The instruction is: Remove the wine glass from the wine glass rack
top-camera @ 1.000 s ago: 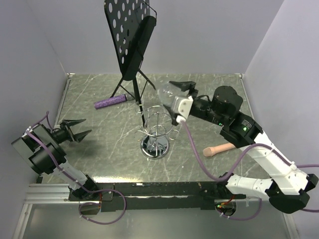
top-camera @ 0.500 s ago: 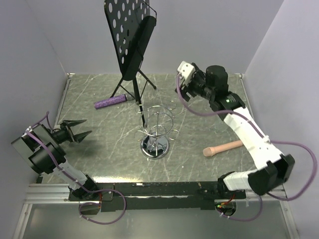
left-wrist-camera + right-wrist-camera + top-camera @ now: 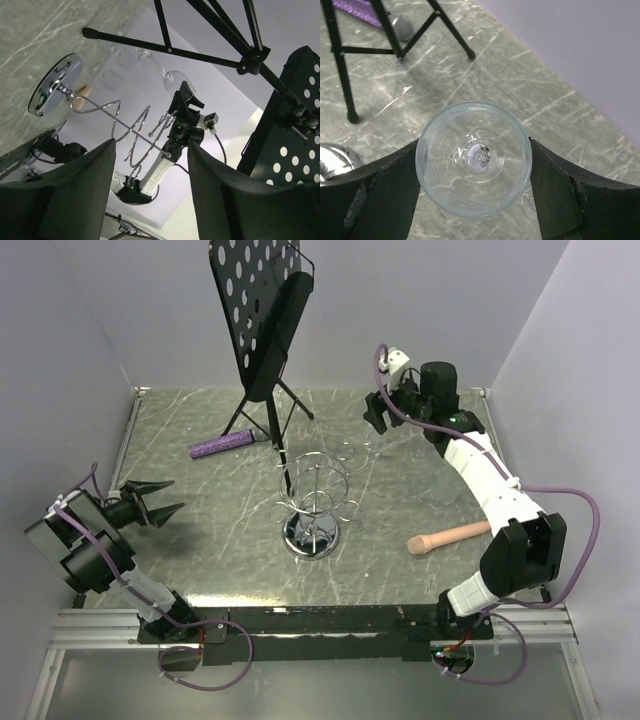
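a: where does everything sit?
b: the left gripper hangs wide open and empty, well apart from the wine glass rack in the middle. far right at the back, the right gripper clamps the wine glass by its bowl, clear of the rack's loops.
a: how to finish well?
b: i'd keep the squeeze gentle, lower it straight and land the foot flat on the table, away from the music stand legs.
a: which way does it point?
b: mouth up, foot down; long axis near vertical.

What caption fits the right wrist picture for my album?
The right gripper holds a clear round wine glass over the grey marbled table.
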### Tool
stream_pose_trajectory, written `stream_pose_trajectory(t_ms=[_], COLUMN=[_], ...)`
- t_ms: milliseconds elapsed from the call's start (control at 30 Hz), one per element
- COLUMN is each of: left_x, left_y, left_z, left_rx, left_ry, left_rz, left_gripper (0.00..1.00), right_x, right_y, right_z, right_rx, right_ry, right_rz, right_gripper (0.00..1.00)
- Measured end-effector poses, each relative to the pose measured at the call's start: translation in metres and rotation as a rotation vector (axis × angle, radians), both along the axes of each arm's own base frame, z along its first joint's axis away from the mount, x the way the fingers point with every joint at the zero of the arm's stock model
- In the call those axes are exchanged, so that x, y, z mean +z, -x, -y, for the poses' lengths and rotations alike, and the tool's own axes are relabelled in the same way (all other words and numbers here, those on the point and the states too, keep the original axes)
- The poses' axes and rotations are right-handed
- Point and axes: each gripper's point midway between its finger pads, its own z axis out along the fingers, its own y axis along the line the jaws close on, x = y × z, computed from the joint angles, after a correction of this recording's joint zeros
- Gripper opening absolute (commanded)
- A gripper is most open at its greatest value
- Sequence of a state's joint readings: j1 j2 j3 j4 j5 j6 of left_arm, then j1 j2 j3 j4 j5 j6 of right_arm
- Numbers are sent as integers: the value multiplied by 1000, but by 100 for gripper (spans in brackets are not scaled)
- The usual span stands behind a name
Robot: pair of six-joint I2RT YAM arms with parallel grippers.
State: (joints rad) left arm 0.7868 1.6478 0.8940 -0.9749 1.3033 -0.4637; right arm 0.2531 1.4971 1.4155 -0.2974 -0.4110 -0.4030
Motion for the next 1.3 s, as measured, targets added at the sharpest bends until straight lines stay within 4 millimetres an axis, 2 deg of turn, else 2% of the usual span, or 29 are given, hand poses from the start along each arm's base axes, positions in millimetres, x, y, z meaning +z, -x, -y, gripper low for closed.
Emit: stream_pose_trajectory(t_ms=[167,300,667,1300], left_x=[0,0,1,0], left_y=[2,3,6,12], left_z=[1,0,-2,-1], left_rx=[0,5,16,35], left_ry=[-7,-19,-33,-27], left_rz=[1,3,7,2], left_gripper=[63,63,63,63], right_x=[-8,-22,-65,-87], right_y=[-13,-15,-4,-3], right_z=[20,32,38,55], right_rx=[-56,-86,-94,-139], right_ry=[-33,-37,-30,-28], right_rz=[-32,-62,-155,-188], right_gripper=[40,40,40,42])
